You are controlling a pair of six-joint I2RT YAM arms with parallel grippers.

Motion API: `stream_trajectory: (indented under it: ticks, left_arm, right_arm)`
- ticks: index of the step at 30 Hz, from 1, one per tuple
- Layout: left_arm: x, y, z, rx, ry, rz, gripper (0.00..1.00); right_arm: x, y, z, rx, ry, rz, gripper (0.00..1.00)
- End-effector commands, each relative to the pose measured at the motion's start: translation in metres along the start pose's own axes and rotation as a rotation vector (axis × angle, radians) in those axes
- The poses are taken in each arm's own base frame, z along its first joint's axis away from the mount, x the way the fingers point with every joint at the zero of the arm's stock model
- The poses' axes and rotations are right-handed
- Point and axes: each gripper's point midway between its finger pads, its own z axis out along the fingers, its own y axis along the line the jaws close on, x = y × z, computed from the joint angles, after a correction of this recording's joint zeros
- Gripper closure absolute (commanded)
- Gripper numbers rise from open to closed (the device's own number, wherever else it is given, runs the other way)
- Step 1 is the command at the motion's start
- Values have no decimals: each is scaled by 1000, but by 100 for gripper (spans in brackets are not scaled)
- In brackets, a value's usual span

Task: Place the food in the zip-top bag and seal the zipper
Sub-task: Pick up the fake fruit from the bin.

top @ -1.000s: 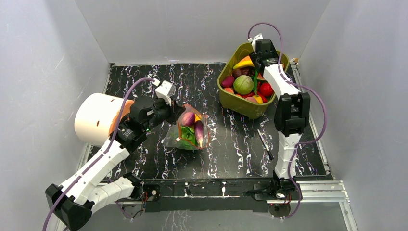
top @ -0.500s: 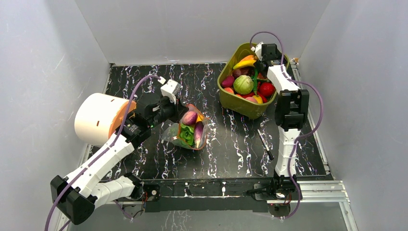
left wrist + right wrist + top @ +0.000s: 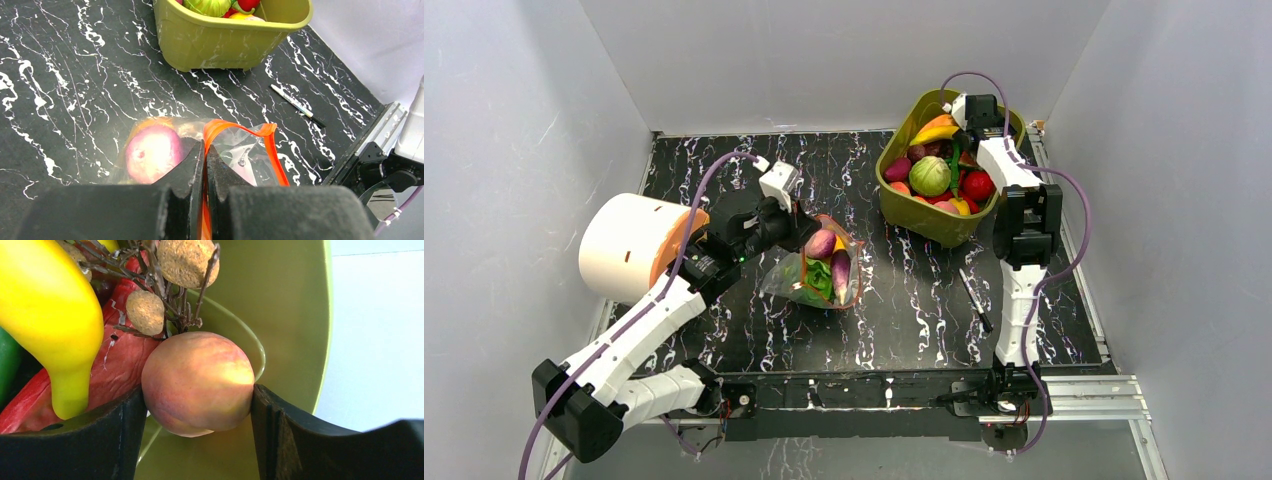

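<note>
The clear zip-top bag (image 3: 824,275) lies at mid-table and holds a pink-purple fruit (image 3: 819,244), a purple eggplant (image 3: 839,268) and green lettuce (image 3: 815,282). My left gripper (image 3: 802,232) is shut on the far left part of its orange-red zipper strip (image 3: 272,150), so the mouth gapes open. In the left wrist view its jaws (image 3: 205,150) meet on the strip, beside the pink-purple fruit (image 3: 152,152). I cannot make out the slider tab. My right gripper (image 3: 959,128) reaches into the olive-green tub (image 3: 924,222). In the right wrist view it (image 3: 198,389) is shut on a peach (image 3: 197,375).
The tub (image 3: 225,45) is heaped with toy food, among it a yellow banana (image 3: 50,315) and a green cabbage (image 3: 930,176). A black pen (image 3: 975,299) lies right of the bag. A white cylinder (image 3: 624,247) stands at the left edge. Grey walls enclose the table.
My left gripper has moved a little right and back, pulling the bag's lip with it. My right gripper has moved down into the tub.
</note>
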Motion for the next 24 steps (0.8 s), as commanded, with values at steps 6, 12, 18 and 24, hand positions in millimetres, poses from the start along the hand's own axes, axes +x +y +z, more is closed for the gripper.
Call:
stream_trajectory:
  ticks: [6, 12, 18, 24]
  left_arm:
    - [-7, 5, 2, -44, -4, -28, 100]
    - [-7, 7, 0, -62, 32, -9, 100]
    - [-9, 1, -3, -33, 30, -24, 100]
    - [-1, 3, -8, -49, 55, -30, 100]
  right_arm:
    - [-22, -43, -28, 72, -112, 155, 43]
    - [-16, -38, -56, 20, -144, 232, 46]
    - [-14, -38, -87, -22, -192, 300, 50]
    - [-33, -37, -133, -89, -308, 396, 51]
